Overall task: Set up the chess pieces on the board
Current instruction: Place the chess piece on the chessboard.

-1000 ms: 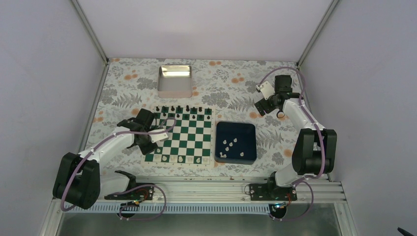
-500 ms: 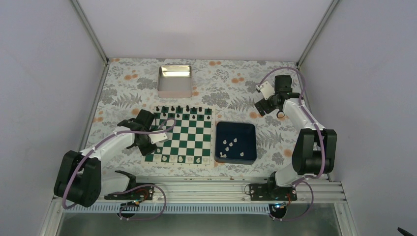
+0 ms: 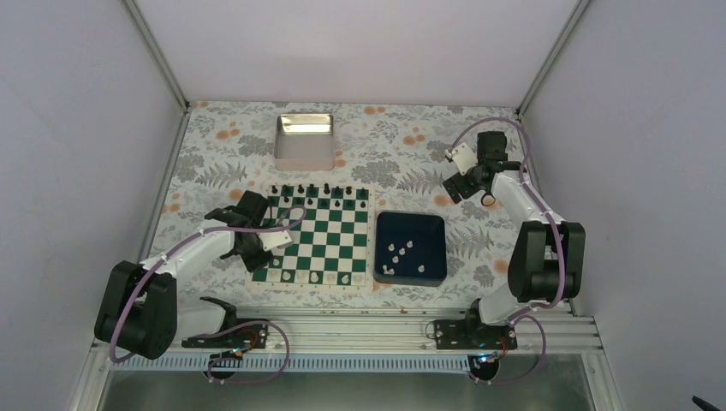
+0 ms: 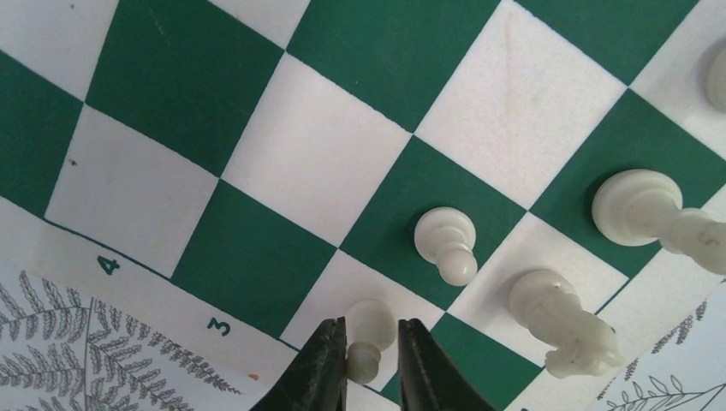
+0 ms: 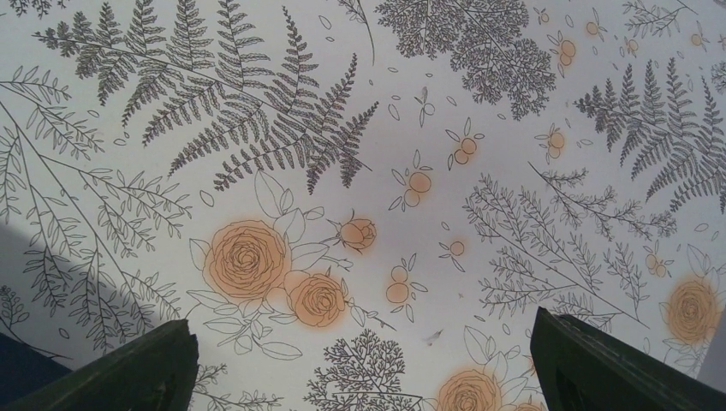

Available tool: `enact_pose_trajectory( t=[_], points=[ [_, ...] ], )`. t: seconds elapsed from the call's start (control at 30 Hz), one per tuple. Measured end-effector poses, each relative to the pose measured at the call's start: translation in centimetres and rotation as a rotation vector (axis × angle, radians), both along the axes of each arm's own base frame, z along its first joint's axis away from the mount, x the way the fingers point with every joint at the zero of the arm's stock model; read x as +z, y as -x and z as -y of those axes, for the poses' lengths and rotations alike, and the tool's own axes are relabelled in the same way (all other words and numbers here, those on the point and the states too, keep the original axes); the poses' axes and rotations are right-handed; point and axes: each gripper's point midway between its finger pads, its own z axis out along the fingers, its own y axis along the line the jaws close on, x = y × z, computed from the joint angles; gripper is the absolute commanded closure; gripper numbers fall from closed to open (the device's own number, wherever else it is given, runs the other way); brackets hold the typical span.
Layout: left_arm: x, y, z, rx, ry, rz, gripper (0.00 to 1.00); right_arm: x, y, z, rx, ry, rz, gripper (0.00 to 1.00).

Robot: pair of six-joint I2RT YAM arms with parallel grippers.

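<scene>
the left pincer (image 4: 372, 330) is opening slightly around a tiny cream plastic pawn (image 4: 369, 344), which is stood between its fingers on a white edge square of the flat green-and-white chessboard (image 4: 300, 154). the right pincer (image 5: 361, 325) is spread wide, nothing is held, and the fern-printed table (image 5: 411, 103) is seen beneath it.

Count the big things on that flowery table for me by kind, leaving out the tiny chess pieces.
Robot arms: 2 (left, right)
Chessboard: 1
Dark blue tray: 1
Metal tin: 1
Total: 5
</scene>
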Motion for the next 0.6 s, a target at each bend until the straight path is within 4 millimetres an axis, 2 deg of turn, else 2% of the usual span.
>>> enact_pose_trajectory(
  t=[0.37, 0.47, 0.6],
  points=[
    [0.4, 0.7, -0.4, 0.000, -0.019, -0.033, 0.81, -0.1, 0.1, 0.0, 0.001, 0.001, -0.006, 0.00],
    [2.7, -0.7, 0.1, -0.004, -0.009, -0.004, 0.80, -0.1, 0.1, 0.0, 0.001, 0.001, -0.008, 0.00],
    [8.6, -5.0, 2.2, -0.029, 0.055, 0.132, 0.75, -0.2, 0.2, 0.0, 0.001, 0.000, -0.011, 0.00]
  ],
)
